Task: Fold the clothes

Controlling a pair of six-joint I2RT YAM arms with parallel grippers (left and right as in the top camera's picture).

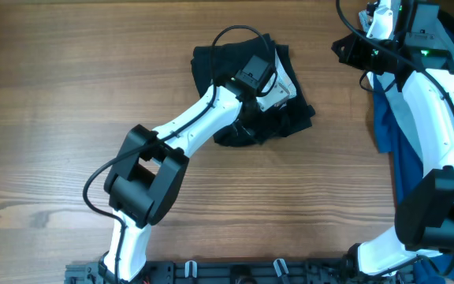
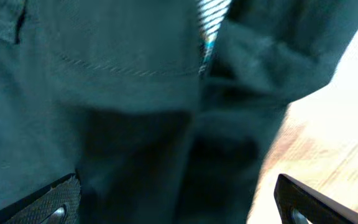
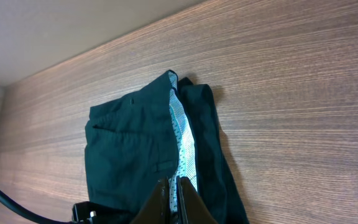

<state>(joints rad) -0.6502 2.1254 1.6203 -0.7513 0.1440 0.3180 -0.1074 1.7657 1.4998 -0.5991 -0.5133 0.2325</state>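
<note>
Dark shorts [image 1: 211, 63] lie crumpled at twelve o'clock on the table [image 1: 53, 118], with the left gripper [image 1: 280, 95] over them. Left wrist: its fingers [image 2: 48, 205] are spread apart above the cloth. Right wrist: the right gripper [image 3: 174, 199] is pinched closed, and the shorts lie beyond it at eleven o'clock.

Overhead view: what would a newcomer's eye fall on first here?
A crumpled dark garment lies on the wooden table, at the far middle, with the left fingers open close over it. A blue cloth lies at the right edge, under the right arm.
</note>
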